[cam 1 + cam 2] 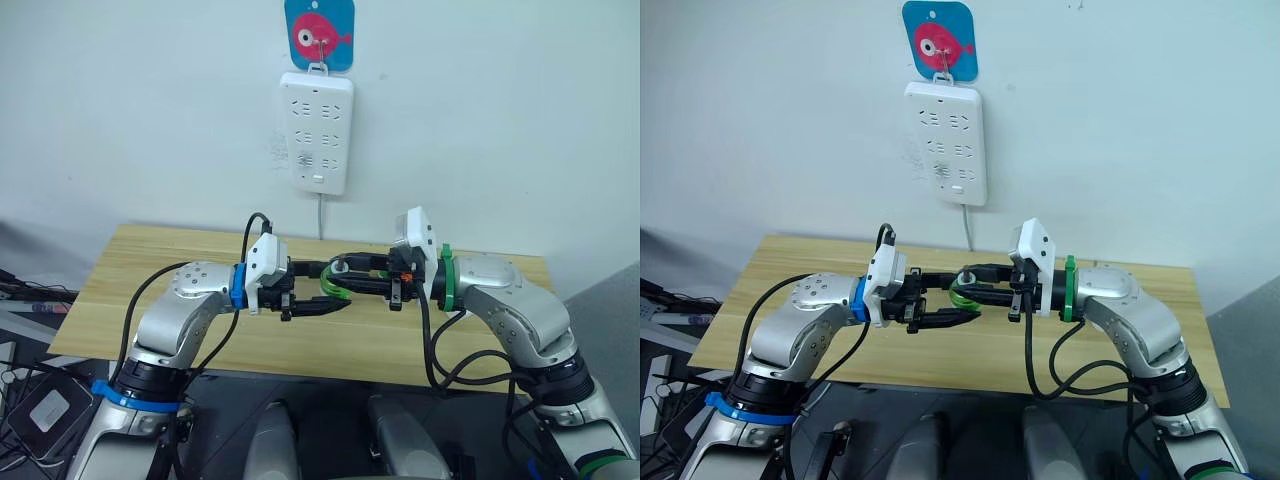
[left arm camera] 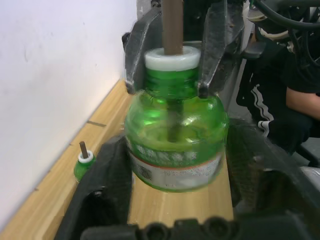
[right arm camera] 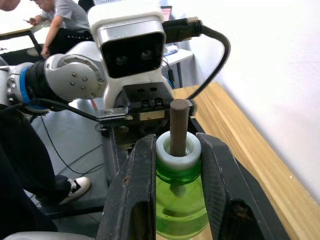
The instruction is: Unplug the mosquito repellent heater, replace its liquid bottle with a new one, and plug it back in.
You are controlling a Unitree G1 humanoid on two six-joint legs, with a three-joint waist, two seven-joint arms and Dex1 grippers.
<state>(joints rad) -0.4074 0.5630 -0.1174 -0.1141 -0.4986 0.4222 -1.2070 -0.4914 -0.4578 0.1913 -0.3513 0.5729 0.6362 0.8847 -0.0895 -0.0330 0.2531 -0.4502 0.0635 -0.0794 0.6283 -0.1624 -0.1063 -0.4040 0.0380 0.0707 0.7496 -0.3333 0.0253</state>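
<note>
- Over on the left side, the left gripper (image 1: pixel 322 296) is held out above the wooden table (image 1: pixel 120 290), its arm reaching in toward the middle.
- Its two black fingers (image 2: pixel 102 192) are spread wide, one on each side of the round body of a green liquid bottle (image 2: pixel 175 145). Whether they actually press on the plastic cannot be told.
- Seen from the left wrist, a second, smaller green bottle (image 2: pixel 84 162) stands upright on the table with its brown wick sticking up, close to the edge that meets the white wall and well apart from both grippers.
- At the centre, the held bottle is off the table, between the two grippers. It is clear green with a printed label band around its lower part, a white collar (image 2: pixel 172 59) at the neck and a brown wick (image 3: pixel 179 125) standing out of the collar.
- Above and behind it, a long white power strip (image 1: pixel 315 135) hangs on the wall from a blue plate with a pink fish (image 1: pixel 320 32), its cable dropping down behind the table.
- On the right, the right gripper (image 3: pixel 172 145) comes in from the opposite side. Its fingers (image 3: pixel 137 185) are closed tight against the bottle's neck just below the white collar, one on each side, holding it.
</note>
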